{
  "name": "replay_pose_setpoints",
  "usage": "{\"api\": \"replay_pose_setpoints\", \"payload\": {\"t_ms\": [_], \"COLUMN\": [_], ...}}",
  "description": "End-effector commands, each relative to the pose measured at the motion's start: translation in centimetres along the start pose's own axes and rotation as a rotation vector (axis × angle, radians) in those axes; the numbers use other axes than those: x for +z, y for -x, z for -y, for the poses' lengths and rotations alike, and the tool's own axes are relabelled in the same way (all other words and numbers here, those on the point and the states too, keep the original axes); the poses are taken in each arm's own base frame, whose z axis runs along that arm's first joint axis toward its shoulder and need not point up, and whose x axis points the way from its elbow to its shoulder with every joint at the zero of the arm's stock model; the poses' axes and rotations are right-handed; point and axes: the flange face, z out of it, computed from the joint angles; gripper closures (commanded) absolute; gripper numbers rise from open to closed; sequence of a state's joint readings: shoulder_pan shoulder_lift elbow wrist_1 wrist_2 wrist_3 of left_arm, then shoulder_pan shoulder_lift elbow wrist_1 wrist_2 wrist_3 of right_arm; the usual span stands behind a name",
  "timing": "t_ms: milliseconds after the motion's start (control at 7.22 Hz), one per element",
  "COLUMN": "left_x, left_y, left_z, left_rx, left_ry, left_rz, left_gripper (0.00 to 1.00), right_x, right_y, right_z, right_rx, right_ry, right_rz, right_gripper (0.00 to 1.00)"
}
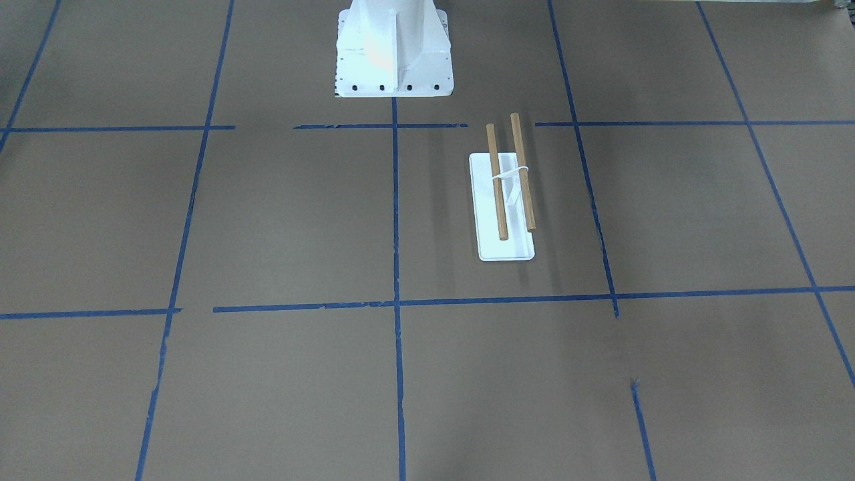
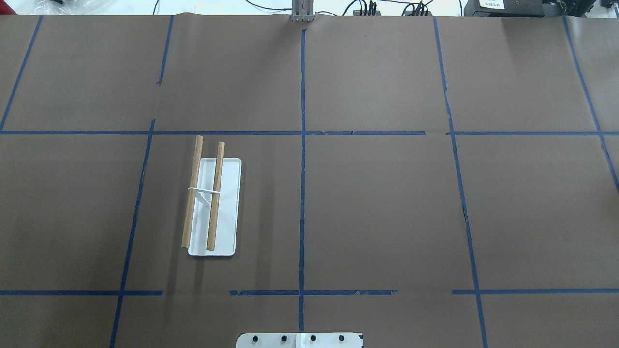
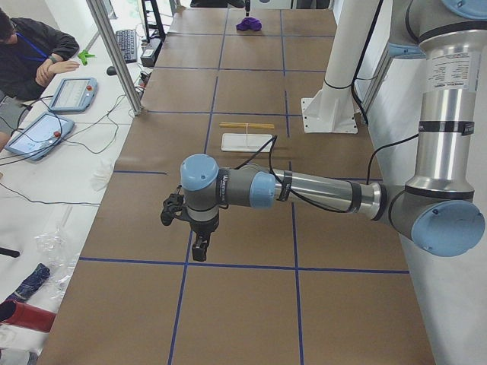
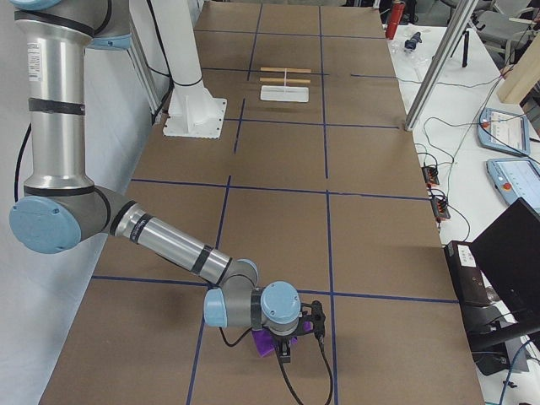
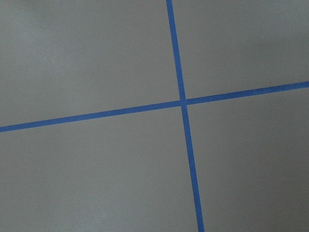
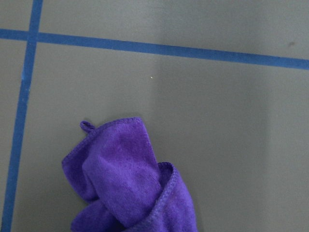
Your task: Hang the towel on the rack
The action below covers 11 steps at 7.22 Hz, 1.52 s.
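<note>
The right claw (image 4: 285, 350) is down at the crumpled purple towel (image 6: 130, 183), six o'clock in its wrist view, the rack (image 2: 213, 203) well apart on the tabletop (image 2: 387, 217), the left claw (image 3: 199, 248) aloft, and both claws are empty, though I cannot tell whether either is open.

The towel (image 6: 128, 179) is deep purple all over, and its hem and small loop are the same purple. The rack (image 2: 227, 208) has a white base and a white upright, and its two dowels (image 2: 192, 193) are light brown wood. The table (image 2: 387, 208) is plain brown with a grid of blue tape lines (image 2: 302, 193), the pedestal (image 1: 393, 47) is white, and the left arm (image 3: 319, 190) is silver with pale blue joint caps.
</note>
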<state>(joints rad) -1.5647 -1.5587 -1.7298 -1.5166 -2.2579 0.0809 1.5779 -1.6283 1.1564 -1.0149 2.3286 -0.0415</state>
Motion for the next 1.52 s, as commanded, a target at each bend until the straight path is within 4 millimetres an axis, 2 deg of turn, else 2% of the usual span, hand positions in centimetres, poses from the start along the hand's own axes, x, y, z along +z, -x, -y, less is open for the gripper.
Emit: {"api": "replay_pose_setpoints", "payload": {"t_ms": [0, 277, 415, 554, 692, 831, 1108, 1246, 1385], "left_x": [-0.2, -0.2, -0.1, -0.2, -0.1, -0.1, -0.2, -0.3, -0.3], "left_y": [-0.2, -0.2, -0.1, -0.2, -0.1, -0.1, -0.2, -0.2, -0.3], "left_z": [0.0, 0.0, 0.0, 0.0, 0.0, 0.0, 0.0, 0.1, 0.3], "left_rx": [0.004, 0.005, 0.003, 0.004, 0.003, 0.003, 0.004, 0.006, 0.005], "left_ry": [-0.004, -0.005, -0.003, -0.004, -0.003, -0.003, -0.004, -0.006, -0.008], "left_rz": [0.000, 0.002, 0.002, 0.000, 0.002, 0.000, 0.000, 0.000, 0.001], "left_gripper": [0.00, 0.00, 0.00, 0.00, 0.00, 0.00, 0.00, 0.00, 0.00], "right_x": [2.0, 3.3, 3.8, 3.8, 3.7, 3.6, 3.4, 2.7, 1.1], "right_y": [1.1, 1.8, 2.2, 2.5, 2.6, 2.7, 2.9, 3.7, 5.2], "right_z": [-0.2, -0.4, -0.4, -0.1, 0.1, 0.1, 0.5, 1.7, 3.1], "right_rx": [-0.032, -0.049, -0.059, -0.069, -0.085, -0.089, -0.081, -0.093, -0.115], "right_ry": [0.037, 0.068, 0.079, 0.077, 0.073, 0.070, 0.065, 0.047, 0.018], "right_rz": [0.006, 0.012, 0.009, 0.013, 0.012, 0.012, 0.009, 0.020, 0.025], "right_gripper": [0.00, 0.00, 0.03, 0.45, 0.96, 1.00, 1.00, 1.00, 1.00]}}
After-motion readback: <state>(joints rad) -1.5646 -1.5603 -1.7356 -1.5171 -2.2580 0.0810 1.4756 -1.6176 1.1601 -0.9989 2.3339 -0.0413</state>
